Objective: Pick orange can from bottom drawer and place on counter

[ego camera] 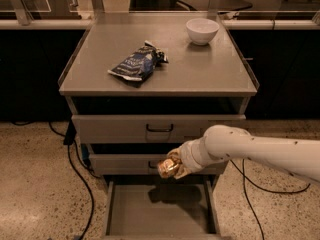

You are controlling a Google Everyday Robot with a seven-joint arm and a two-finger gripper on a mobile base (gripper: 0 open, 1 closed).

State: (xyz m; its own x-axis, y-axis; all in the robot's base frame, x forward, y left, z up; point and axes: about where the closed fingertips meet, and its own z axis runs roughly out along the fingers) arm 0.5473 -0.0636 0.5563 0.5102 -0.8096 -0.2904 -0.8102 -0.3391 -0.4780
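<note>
The orange can (pixel 167 167) is a shiny copper-orange can held in my gripper (pixel 175 165), in front of the middle drawer and above the open bottom drawer (pixel 160 211). The gripper is shut on the can at the end of my white arm, which reaches in from the right. The bottom drawer is pulled out and its grey tray shows nothing in it but the can's shadow. The counter (pixel 200 69) is the flat grey top of the cabinet, well above the gripper.
A dark blue foil snack bag (pixel 137 63) lies left of centre on the counter. A white bowl (pixel 202 30) stands at its back right. The two upper drawers are shut. Black cables run over the speckled floor at the left.
</note>
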